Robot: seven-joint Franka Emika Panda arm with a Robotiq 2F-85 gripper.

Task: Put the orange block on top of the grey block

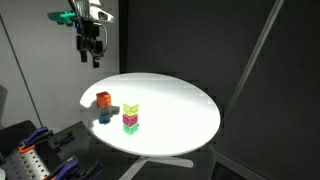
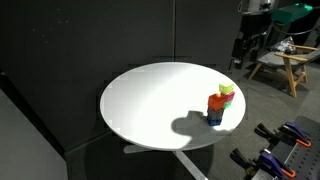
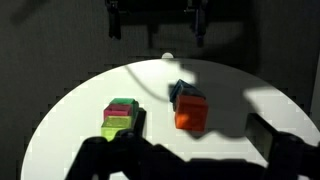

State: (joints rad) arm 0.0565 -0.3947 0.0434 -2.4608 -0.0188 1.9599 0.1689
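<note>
The orange block (image 1: pixel 103 99) sits on top of the grey block (image 1: pixel 106 117) near the edge of the round white table (image 1: pixel 175 105). The stack shows in both exterior views, orange block (image 2: pixel 214 103) over grey block (image 2: pixel 215 118). In the wrist view the orange block (image 3: pixel 191 113) covers most of the grey block (image 3: pixel 179 92), slightly offset. My gripper (image 1: pixel 90 50) (image 2: pixel 247 52) hangs high above the table, well clear of the stack. Its fingers (image 3: pixel 157 25) are apart and hold nothing.
A yellow-green cube (image 1: pixel 131 110) sits on a magenta cube (image 1: pixel 131 125) right beside the stack; it also shows in the wrist view (image 3: pixel 122 107). Dark panels stand behind the table. A wooden armchair (image 2: pixel 285 65) and clamps (image 2: pixel 275 150) lie off the table.
</note>
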